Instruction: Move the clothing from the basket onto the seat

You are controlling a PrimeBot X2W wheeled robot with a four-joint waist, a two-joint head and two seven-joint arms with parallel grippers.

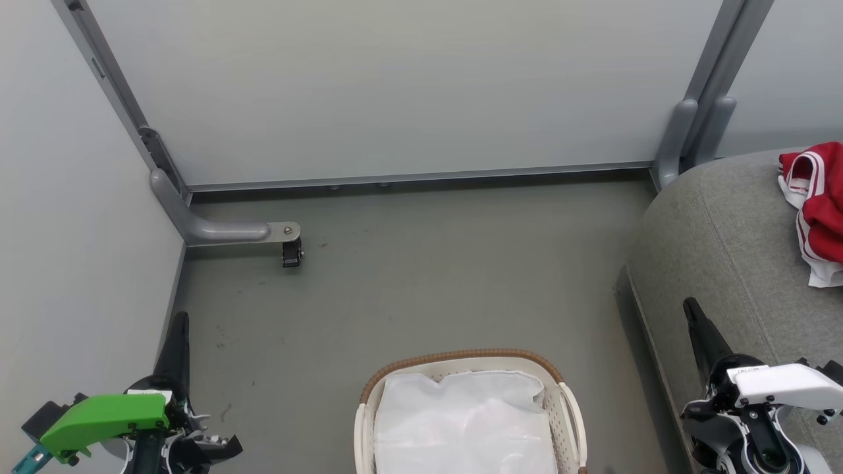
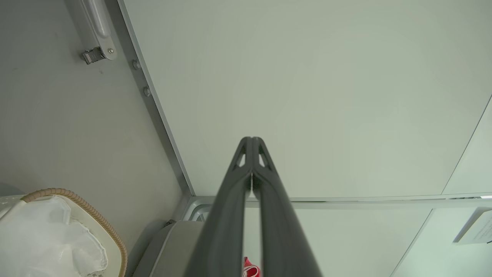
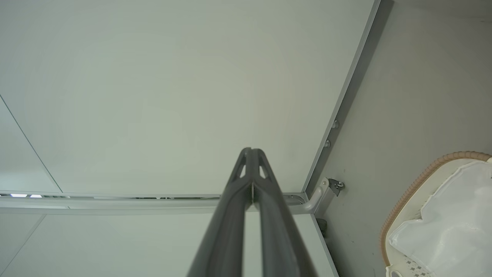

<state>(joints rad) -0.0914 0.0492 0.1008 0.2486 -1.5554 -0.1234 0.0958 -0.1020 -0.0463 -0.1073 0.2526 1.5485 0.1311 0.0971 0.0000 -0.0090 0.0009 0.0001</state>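
Observation:
Red clothing [image 1: 820, 207] with white striped trim lies crumpled on the grey seat [image 1: 718, 237] at the right edge of the head view; a sliver of the clothing [image 2: 250, 269] peeks between the left fingers in the left wrist view. The cream basket [image 1: 464, 365] with its brown rim stands on the floor at bottom centre, holding just a white crinkly sheet [image 1: 461, 421]. My left gripper [image 1: 179, 320] sits at the lower left, shut and empty, tips together [image 2: 251, 140]. My right gripper [image 1: 690, 306] rises at the lower right beside the seat's front edge, also shut and empty [image 3: 251, 151].
Pale partition walls [image 1: 408, 85] enclose the grey floor [image 1: 408, 276] at the back and left. A metal foot with a small caster [image 1: 292, 252] juts out at the back left. The basket [image 2: 77, 215] and the basket [image 3: 415, 181] show in both wrist views.

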